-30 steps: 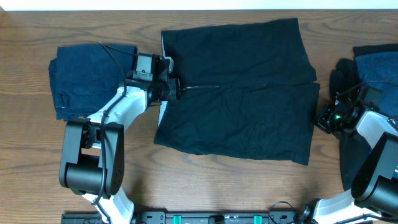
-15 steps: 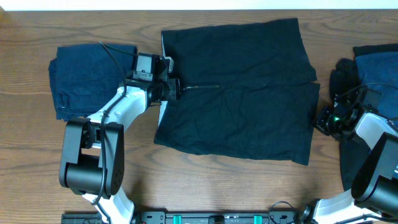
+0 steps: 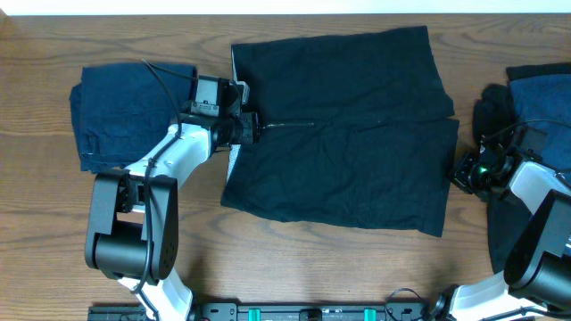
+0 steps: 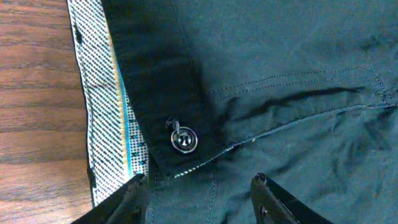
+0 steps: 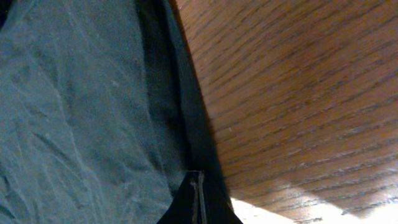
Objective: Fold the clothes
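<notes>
The black shorts (image 3: 357, 134) lie spread flat on the table, waistband to the left, leg hems to the right. My left gripper (image 3: 254, 127) is open over the waistband. In the left wrist view its fingers (image 4: 202, 199) straddle black cloth just below a metal button (image 4: 185, 139), beside the pale dotted inner waistband strip (image 4: 102, 93). My right gripper (image 3: 459, 171) is at the shorts' right hem. In the right wrist view its fingers (image 5: 198, 200) are shut together on the hem edge of the shorts (image 5: 81, 106).
A folded navy garment (image 3: 125, 111) lies at the left behind the left arm. More dark and blue clothes (image 3: 540, 89) are piled at the right edge. The wooden table (image 3: 294, 259) shows in front of the shorts.
</notes>
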Robot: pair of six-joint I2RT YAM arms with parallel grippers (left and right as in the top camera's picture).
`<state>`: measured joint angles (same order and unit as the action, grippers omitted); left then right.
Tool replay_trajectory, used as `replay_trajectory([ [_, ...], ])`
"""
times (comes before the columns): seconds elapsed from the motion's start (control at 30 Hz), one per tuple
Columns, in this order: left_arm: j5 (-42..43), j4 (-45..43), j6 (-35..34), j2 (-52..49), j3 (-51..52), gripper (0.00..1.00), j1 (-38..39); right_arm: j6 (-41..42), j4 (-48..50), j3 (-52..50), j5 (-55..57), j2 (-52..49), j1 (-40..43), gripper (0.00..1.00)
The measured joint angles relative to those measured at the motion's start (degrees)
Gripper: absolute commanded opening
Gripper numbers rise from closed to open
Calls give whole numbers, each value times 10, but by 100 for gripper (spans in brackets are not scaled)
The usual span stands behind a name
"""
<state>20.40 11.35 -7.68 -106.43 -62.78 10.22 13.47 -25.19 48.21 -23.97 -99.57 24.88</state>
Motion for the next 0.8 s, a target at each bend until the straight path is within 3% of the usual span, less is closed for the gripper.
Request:
replay_trajectory([
  [0.63,-33,-23,0,-35,0,59,0,6,2,0,1,0,0,1],
  [0.8,-22,-27,-4,-35,0,44,0,6,3,0,1,0,0,1],
])
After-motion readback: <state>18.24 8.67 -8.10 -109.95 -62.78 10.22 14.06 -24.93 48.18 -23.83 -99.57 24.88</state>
